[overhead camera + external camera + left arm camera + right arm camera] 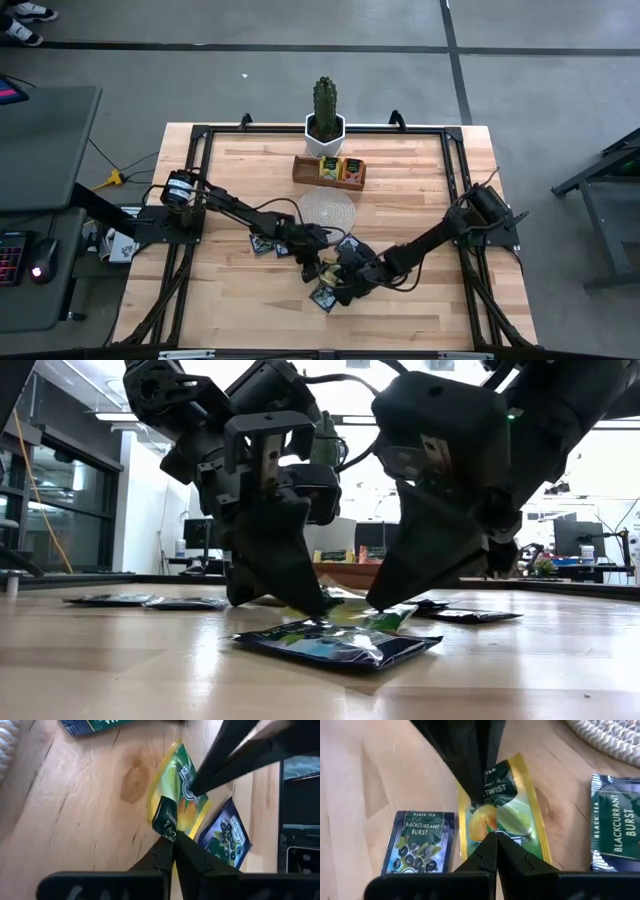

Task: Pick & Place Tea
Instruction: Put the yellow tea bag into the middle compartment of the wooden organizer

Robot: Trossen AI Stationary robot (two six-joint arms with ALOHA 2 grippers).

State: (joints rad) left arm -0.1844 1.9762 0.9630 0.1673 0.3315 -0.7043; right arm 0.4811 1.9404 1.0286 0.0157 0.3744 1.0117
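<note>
A yellow-and-green tea sachet lies on the wooden table near its middle front, with both grippers on it. My left gripper comes from the table's left and is shut at the sachet's dark-green end. My right gripper comes from the right, shut, with its tips on the sachet's printed face. Dark blue sachets lie flat close by: one beside the yellow one, one toward the mat, two farther left. My left gripper pinches the sachet's dark-green end between its fingertips, slanting down from the table's left. That end curls up off the table at the tips; the remainder of the sachet lies on the wood. My right gripper presses its shut fingertips down on the sachet's printed face, slanting down from the table's right. The sachet lies under the tips on the table.
A round whitish woven mat lies just beyond the grippers. Behind it stands a brown wooden tray with sachets upright in it, and a potted cactus at the far edge. A black frame runs around the table.
</note>
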